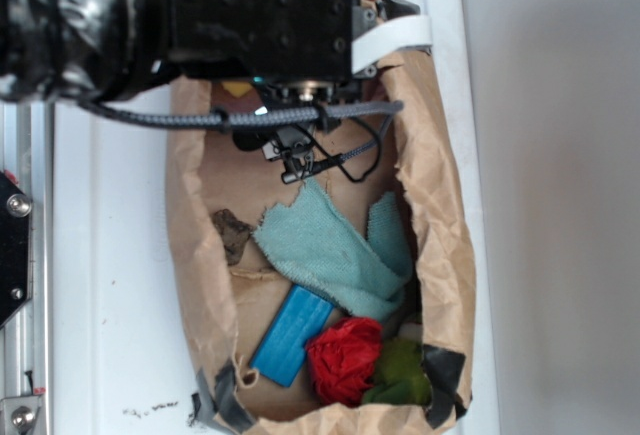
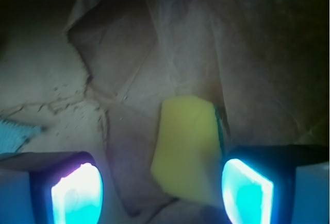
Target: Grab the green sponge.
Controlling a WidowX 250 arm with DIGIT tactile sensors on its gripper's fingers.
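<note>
The green sponge [image 2: 186, 147] lies on crumpled brown paper, its yellow foam face up and a thin dark green layer along its right edge. In the wrist view my gripper [image 2: 162, 193] is open, with the sponge between the two glowing fingers and closer to the right finger [image 2: 247, 190] than to the left finger [image 2: 77, 195]. No finger touches it. In the exterior view the black arm [image 1: 260, 15] covers the gripper, and only a small yellow sliver of the sponge [image 1: 237, 87] shows below it.
All of this sits inside a brown paper bag [image 1: 440, 215] with raised crumpled walls. Further along the bag lie a pale teal cloth [image 1: 335, 255], a blue block [image 1: 290, 335], a red fuzzy lump [image 1: 345, 357] and a green fuzzy lump [image 1: 402, 375].
</note>
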